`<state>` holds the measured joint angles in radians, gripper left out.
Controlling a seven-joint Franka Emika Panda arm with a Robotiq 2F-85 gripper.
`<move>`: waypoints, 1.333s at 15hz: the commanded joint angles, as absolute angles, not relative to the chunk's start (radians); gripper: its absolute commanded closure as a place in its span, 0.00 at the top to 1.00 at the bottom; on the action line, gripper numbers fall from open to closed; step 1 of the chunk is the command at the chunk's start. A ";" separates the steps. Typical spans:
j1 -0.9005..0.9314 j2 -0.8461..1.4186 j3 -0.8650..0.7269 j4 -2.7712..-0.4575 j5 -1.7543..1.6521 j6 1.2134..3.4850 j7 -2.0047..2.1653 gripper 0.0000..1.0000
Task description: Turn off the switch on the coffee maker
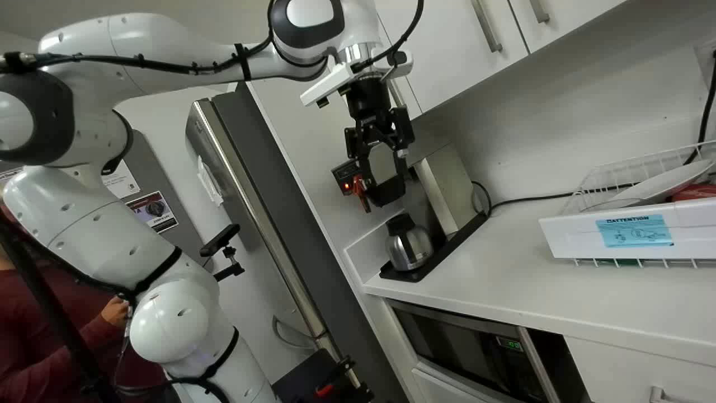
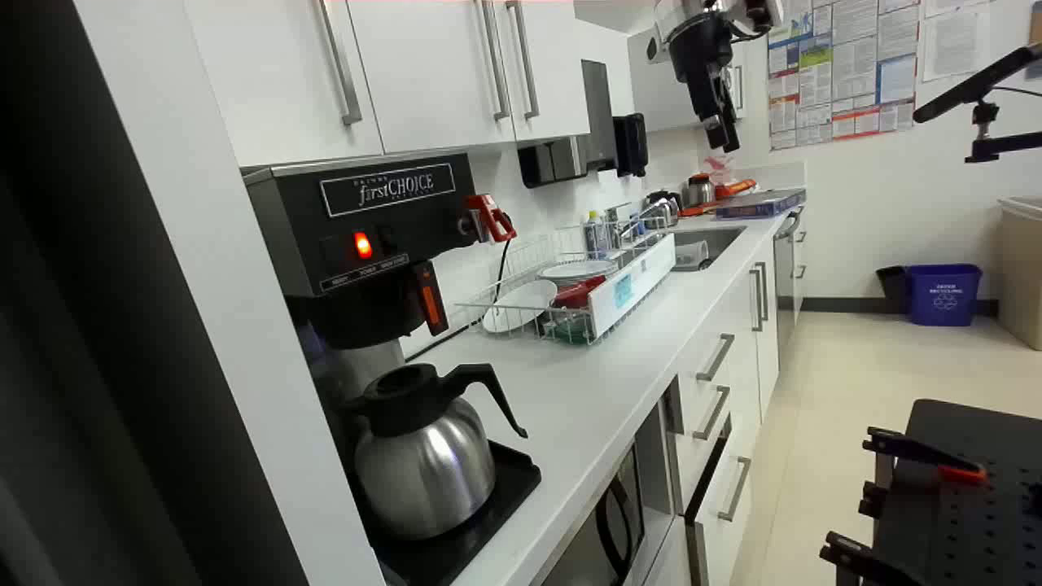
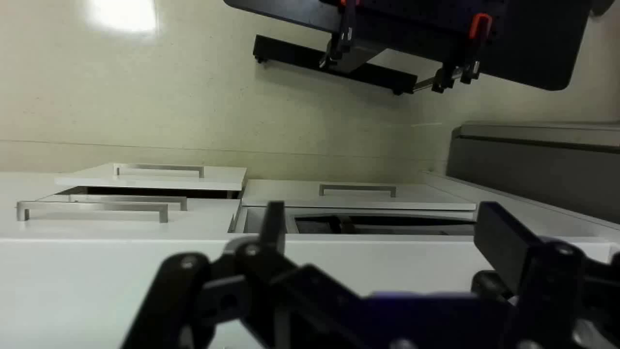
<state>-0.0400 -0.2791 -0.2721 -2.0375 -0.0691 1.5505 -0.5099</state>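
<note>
A boxy, black-fronted, metal-topped coffee maker (image 2: pixel 431 228) stands at the near end of a long white countertop (image 2: pixel 570 382) in an exterior view, under flat white wall cabinets (image 2: pixel 277 73); on its front is our target, a small switch (image 2: pixel 363 245) glowing orange-red. Well apart from it hangs a black two-fingered gripper (image 3: pixel 387 228), its fingers (image 3: pixel 273 225) spread wide with nothing between them. We judge the switch to be hard, smooth plastic, light but a little stiff, and too flush to grasp: better to bring the fingers together and press it squarely with the tips. The machine looks sturdy, though a hard shove might slide it. Below, a rounded stainless-steel carafe (image 2: pixel 425 472) rests on the machine's flat black base (image 2: pixel 513 478); we expect it to be slippery and would steer clear. The framed black nameplate (image 2: pixel 389 189) reads "firstCHOICE", with smaller lines we cannot make out, and the narrow label strip (image 2: pixel 364 272) under the switch seems to say "READY" and "POWER". A light-blue sticker (image 1: pixel 636 230) on the white wire dish rack (image 1: pixel 570 236) says "ATTENTION"; a blue bin (image 2: pixel 944 297) says "RECYCLING".
</note>
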 commanded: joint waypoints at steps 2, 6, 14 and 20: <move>-0.063 -0.276 -0.253 -2.035 -0.064 1.548 -0.515 1.00; -0.063 -0.276 -0.253 -2.035 -0.064 1.548 -0.515 1.00; -0.048 -0.388 -0.201 -2.138 -0.030 1.568 -0.428 1.00; 0.008 -0.525 -0.061 -2.256 0.107 1.617 -0.240 1.00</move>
<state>-0.0245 -0.4377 -0.1216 -2.1795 0.0659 1.5659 -0.3206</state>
